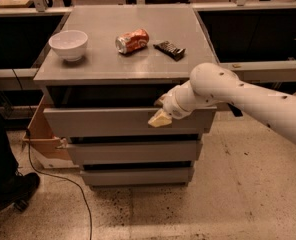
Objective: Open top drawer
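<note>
The top drawer [103, 122] is the wide grey front panel just under the cabinet top [113, 64]. It stands a little out from the cabinet, with a dark gap above its upper edge. My gripper [160, 115] is at the end of the white arm coming in from the right. It sits at the upper edge of this drawer front, right of the middle, touching the panel. The drawer's inside is hidden in shadow.
A white bowl [68, 44], an orange can [132, 40] on its side and a dark snack bar [169, 49] lie on the cabinet top. Two shorter drawers [133, 152] sit below. A cardboard box [40, 134], a floor cable [63, 184] and a person's shoe [10, 189] are at the left.
</note>
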Action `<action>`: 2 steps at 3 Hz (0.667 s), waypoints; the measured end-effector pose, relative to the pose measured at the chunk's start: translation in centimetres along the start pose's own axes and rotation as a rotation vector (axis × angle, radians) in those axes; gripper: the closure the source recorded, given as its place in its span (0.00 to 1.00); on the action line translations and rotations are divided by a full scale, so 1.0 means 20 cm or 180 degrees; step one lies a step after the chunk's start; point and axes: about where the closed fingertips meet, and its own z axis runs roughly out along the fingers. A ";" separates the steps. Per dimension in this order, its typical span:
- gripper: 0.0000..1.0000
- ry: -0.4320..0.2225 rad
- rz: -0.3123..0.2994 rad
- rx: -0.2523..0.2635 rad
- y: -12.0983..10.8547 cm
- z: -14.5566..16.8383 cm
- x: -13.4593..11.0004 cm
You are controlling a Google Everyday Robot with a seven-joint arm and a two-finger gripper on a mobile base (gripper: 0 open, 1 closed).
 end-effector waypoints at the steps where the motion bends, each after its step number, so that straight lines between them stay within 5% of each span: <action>1: 0.27 -0.0026 -0.0024 -0.0034 0.06 -0.08 0.01; 2: 0.04 -0.0032 -0.0102 -0.0133 0.17 -0.18 0.00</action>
